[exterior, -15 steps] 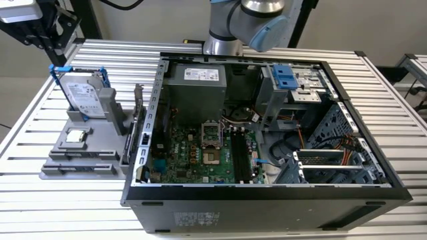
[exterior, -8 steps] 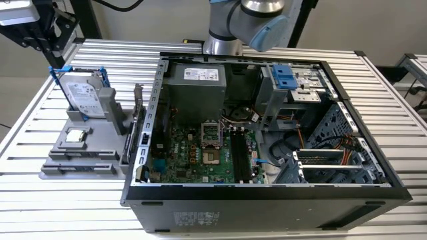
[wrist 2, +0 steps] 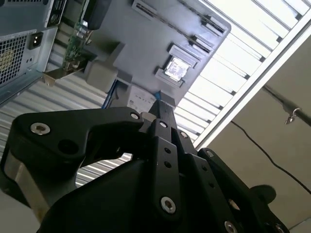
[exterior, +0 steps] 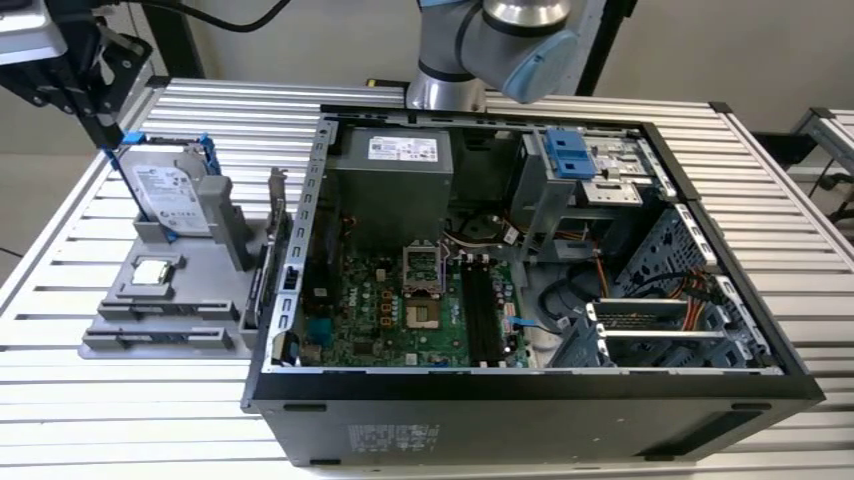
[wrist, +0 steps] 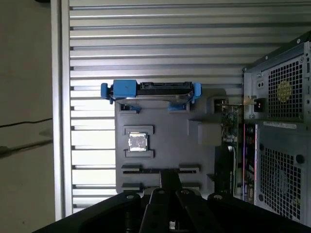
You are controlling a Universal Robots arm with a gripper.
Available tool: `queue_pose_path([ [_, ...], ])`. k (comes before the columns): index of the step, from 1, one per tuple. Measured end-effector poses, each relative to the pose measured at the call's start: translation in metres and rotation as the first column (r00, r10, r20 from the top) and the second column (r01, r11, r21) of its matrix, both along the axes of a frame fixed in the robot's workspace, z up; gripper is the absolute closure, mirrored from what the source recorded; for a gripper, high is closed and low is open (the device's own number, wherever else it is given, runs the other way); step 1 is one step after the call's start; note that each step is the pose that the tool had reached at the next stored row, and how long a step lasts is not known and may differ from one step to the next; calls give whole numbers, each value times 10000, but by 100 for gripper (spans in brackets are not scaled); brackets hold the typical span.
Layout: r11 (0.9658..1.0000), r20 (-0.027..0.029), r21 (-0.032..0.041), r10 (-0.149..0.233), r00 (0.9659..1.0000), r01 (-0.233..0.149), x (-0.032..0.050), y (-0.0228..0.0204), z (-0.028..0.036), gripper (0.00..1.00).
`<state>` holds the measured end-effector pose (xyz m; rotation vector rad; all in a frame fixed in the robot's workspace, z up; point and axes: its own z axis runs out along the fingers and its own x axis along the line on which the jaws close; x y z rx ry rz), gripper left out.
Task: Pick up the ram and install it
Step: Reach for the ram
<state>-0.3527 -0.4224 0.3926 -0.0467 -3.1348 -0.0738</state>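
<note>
My gripper [exterior: 115,138] hangs at the exterior view's far left, just above the silver hard drive in its blue frame [exterior: 167,192]. In both wrist views its black fingers [wrist 2: 163,109] sit pressed together with nothing visible between them. The fingertips [wrist: 170,175] point down over the grey parts holder [wrist: 165,131]. The ram stands in the holder's long slots. The motherboard's black slots [exterior: 477,300] lie inside the open computer case [exterior: 534,390].
The holder [exterior: 160,315] also carries a square processor [wrist: 138,141] and an upright card with a metal bracket [exterior: 275,225]. The case's walls stand tall to the exterior view's right of the holder. Slatted aluminium table [exterior: 120,400] surrounds everything.
</note>
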Motion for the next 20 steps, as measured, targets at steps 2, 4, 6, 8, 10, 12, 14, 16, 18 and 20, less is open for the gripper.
queue_pose_path([
  [2,10000,0,0,0,10000,0,0,-36,0,100],
  [4,10000,0,0,0,10000,0,0,-70,0,100],
  [6,10000,0,0,0,10000,0,0,-101,0,100],
  [8,10000,0,0,0,10000,0,0,-134,0,100],
  [10,10000,0,0,0,10000,0,0,-168,0,100],
  [12,10000,0,0,0,10000,0,0,-205,0,100],
  [14,10000,0,0,2,10000,-2,0,-243,0,100],
  [16,10000,0,0,2,10000,-2,0,-283,0,100],
  [18,10000,0,0,3,10000,-3,0,-323,0,100],
  [20,10000,0,0,4,10000,-4,0,-361,0,100],
])
